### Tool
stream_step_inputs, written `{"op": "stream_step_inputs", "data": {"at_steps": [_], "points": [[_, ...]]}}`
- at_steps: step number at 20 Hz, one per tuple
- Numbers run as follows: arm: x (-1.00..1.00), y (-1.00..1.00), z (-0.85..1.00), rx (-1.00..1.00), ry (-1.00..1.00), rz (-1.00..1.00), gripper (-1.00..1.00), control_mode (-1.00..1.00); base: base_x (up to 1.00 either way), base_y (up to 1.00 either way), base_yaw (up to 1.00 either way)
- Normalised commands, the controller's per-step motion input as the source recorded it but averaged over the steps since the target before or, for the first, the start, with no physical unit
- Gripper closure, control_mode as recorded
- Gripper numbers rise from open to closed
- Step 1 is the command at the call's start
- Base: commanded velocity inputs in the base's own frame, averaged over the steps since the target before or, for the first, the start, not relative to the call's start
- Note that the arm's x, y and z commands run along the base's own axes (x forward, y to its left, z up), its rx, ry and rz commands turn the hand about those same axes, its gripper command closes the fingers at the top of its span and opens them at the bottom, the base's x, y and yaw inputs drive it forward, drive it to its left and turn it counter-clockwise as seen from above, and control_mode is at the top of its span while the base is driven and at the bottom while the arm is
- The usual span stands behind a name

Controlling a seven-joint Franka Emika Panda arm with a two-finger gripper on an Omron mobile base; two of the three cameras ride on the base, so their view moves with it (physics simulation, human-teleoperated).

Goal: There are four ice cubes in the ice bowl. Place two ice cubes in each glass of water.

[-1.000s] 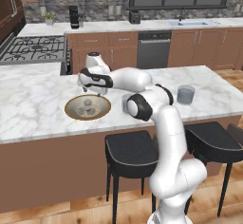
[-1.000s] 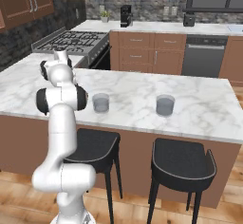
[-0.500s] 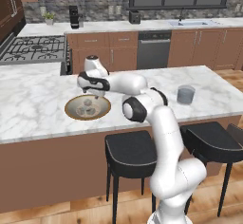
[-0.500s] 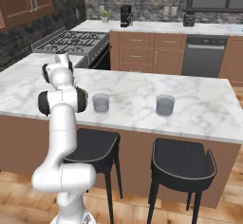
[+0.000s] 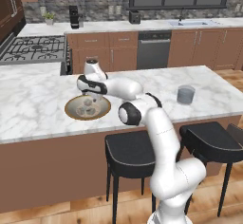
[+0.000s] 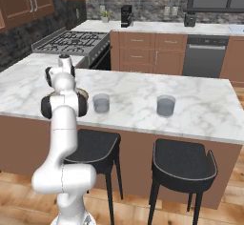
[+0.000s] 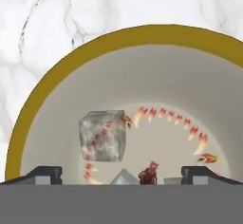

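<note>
- Small pale grey translucent ice cubes (image 5: 87,108) lie inside the wide shallow round bowl with a grey-beige inside and golden-brown rim (image 5: 72,116); from the left base view they read as a small cluster near its middle, and I cannot count them surely.
- In the hand view one cube (image 7: 103,135) sits left of the bowl's centre on a ring of small red-orange painted marks, and the top of another (image 7: 124,176) pokes up at the bottom edge between the fingertips.
- The bowl stands on the white marble island counter (image 5: 33,99), toward its near edge and left of the middle.
- The white arm's two-finger gripper (image 5: 90,97) hangs directly over the bowl with its fingers spread wide and nothing between them.
- Two short clear bluish-grey tumblers stand further right along the counter: one (image 6: 101,103) just beside the bowl, the other (image 6: 166,106) well apart from it.
- Black stools (image 6: 183,160) stand under the counter's near edge.
</note>
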Motion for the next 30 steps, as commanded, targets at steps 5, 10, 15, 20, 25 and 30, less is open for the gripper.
{"op": "stream_step_inputs", "data": {"at_steps": [5,10,15,20,25,30], "points": [[0.19,0.01,-0.17,0.07,0.06,0.0,-1.0,-1.0,0.0,0.0,0.0],[0.12,0.01,-0.12,0.03,0.0,0.0,-1.0,-1.0,0.0,0.0,0.0],[0.02,0.06,-0.15,0.04,0.01,0.0,-1.0,-1.0,0.0,0.0,0.0],[0.09,0.06,-0.18,0.04,0.04,0.0,-1.0,-1.0,0.0,0.0,0.0],[0.17,0.01,-0.11,0.0,0.0,0.0,-1.0,-1.0,0.0,0.0,0.0],[0.16,0.04,-0.14,0.0,0.01,0.0,-1.0,-1.0,0.0,0.0,0.0]]}}
